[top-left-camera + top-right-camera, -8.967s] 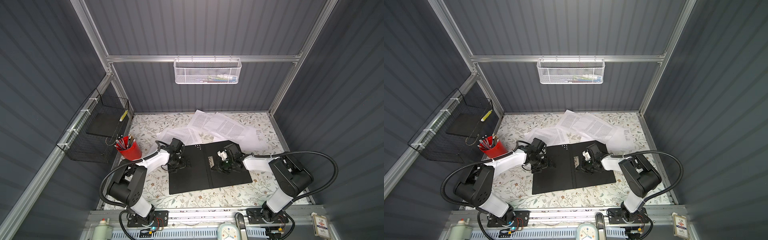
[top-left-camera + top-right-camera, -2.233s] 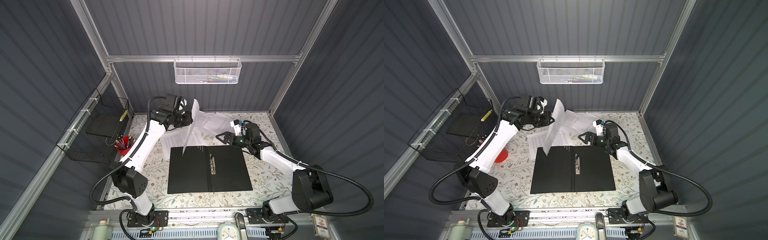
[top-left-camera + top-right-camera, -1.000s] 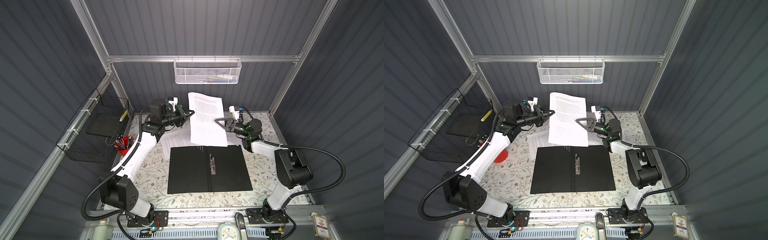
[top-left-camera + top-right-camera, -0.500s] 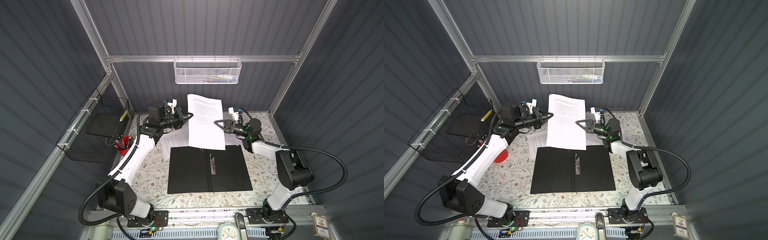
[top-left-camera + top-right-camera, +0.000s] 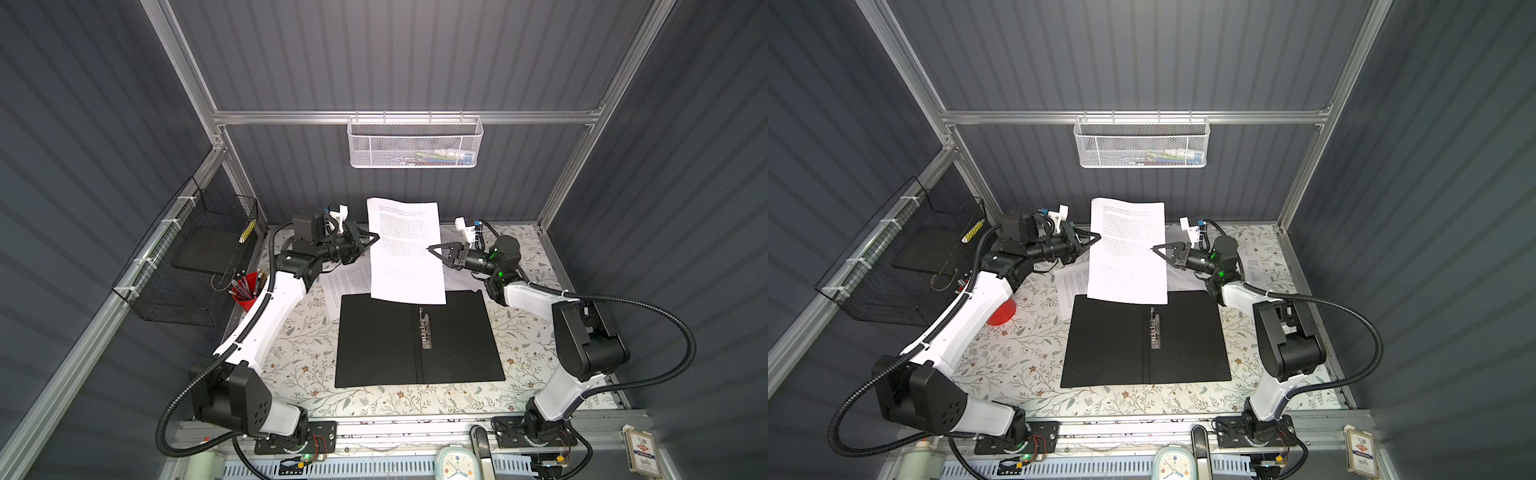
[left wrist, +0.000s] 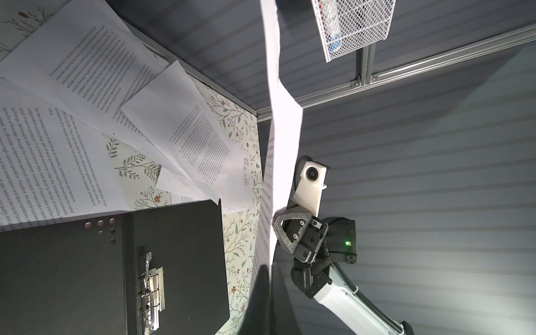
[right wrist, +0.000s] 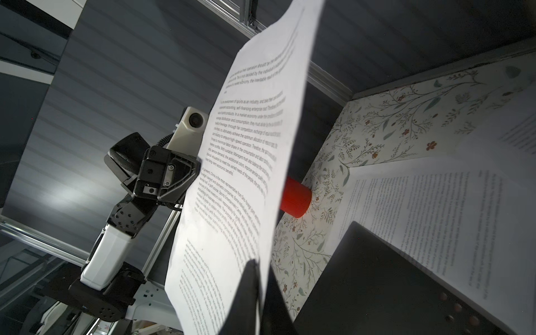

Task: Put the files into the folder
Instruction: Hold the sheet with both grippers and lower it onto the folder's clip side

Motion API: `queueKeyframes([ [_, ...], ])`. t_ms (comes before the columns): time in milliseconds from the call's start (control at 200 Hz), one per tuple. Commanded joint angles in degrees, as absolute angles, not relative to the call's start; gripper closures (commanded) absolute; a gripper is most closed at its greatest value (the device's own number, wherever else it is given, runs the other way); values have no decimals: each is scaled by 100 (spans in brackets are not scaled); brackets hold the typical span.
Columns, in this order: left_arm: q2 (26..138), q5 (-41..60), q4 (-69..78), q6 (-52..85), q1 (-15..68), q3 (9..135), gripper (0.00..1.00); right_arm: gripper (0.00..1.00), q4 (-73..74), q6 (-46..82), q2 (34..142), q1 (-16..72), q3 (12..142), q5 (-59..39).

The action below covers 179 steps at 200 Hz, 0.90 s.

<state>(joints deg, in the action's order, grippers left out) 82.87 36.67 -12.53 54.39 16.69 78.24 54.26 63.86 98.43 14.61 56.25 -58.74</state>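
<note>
One of the files, a printed white sheet (image 5: 405, 249) (image 5: 1127, 249), hangs upright over the far edge of the open folder (image 5: 382, 345) (image 5: 1108, 345). The folder lies flat, black inside up, with its metal clip (image 5: 424, 328) along the spine. My left gripper (image 5: 376, 237) (image 6: 268, 266) is shut on the sheet's left edge. My right gripper (image 5: 429, 248) (image 7: 259, 264) is shut on its right edge. Several more files (image 5: 347, 282) (image 6: 72, 72) lie loose on the table behind the folder, partly hidden by the held sheet.
A black wire basket (image 5: 195, 257) hangs on the left wall, with a red pen cup (image 5: 247, 291) beside it. A white mesh basket (image 5: 415, 141) hangs on the back rail above the sheet. A clock (image 5: 455, 463) sits at the front edge.
My right gripper has shut on the sheet's right edge. The sheet, held by both grippers, has come down a little toward the folder's far edge.
</note>
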Motion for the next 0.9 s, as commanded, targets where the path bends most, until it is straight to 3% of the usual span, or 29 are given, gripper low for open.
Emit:
queueKeyframes([
  [0, 8181, 3679, -1523, 5030, 1626, 7766, 84, 100, 4794, 5966, 9384, 1450, 5606, -5919],
  [150, 8115, 3504, -2108, 4387, 1626, 7618, 37, 100, 3334, 5524, 8747, 1266, 5455, -5985],
  [225, 8102, 3410, -2458, 3995, 1626, 7471, 24, 100, 2165, 5101, 8430, 1140, 5414, -6218],
  [385, 8133, 3426, -2847, 3482, 1626, 6944, 17, 100, -1755, 3039, 7955, 1002, 5530, -5693],
  [480, 8221, 3506, -2936, 3297, 1635, 6680, 16, 100, -2648, 2768, 7854, 671, 5271, -5354],
  [550, 8322, 3523, -3024, 3196, 1635, 6514, 16, 100, -3369, 2415, 7593, 504, 5251, -4429],
  [695, 8526, 3572, -3150, 3019, 1635, 6237, 13, 100, -4036, 1969, 7572, 407, 5274, -3122],
  [890, 8730, 3909, -2964, 2921, 1635, 5898, 13, 100, -3416, 1611, 8233, 357, 5045, -2751],
])
